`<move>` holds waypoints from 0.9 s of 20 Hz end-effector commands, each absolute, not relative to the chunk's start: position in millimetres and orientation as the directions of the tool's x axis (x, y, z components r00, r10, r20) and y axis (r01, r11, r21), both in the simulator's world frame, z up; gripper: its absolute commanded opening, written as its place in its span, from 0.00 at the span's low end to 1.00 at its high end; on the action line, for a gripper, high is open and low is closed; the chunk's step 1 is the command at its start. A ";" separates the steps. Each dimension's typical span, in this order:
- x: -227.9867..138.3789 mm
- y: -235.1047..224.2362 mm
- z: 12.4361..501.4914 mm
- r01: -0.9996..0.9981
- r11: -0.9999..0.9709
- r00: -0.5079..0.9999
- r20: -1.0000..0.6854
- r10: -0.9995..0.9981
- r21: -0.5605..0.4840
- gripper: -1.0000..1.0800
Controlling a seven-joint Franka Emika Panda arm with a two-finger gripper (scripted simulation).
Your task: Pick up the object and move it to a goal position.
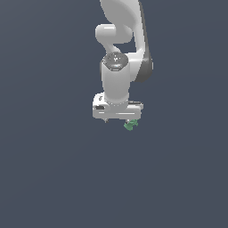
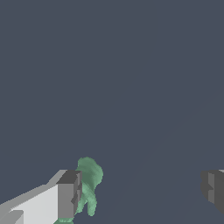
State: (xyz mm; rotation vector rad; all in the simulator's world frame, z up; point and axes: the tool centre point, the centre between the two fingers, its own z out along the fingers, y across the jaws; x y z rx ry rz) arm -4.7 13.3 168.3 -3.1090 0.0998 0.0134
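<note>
Currently the white arm points straight down, with the tool at its lower end. In the wrist view the tool stands wide, its two grey fingers far apart with bare background between them. The small mint-green object sits against the inner face of one finger, well apart from the other. In the exterior view the object shows just under the tool, toward the exterior view's right.

gripper jaws wide apart; mint-green object against one finger, other finger clear.
</note>
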 end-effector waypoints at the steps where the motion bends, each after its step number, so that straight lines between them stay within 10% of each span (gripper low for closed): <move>1: -7.7 18.0 165.7 -0.097 -0.995 0.995 -0.011 -0.097 -0.029 0.96; 18: -40.9 61.1 141.1 -0.424 -0.906 0.906 -0.012 -0.423 -0.011 0.96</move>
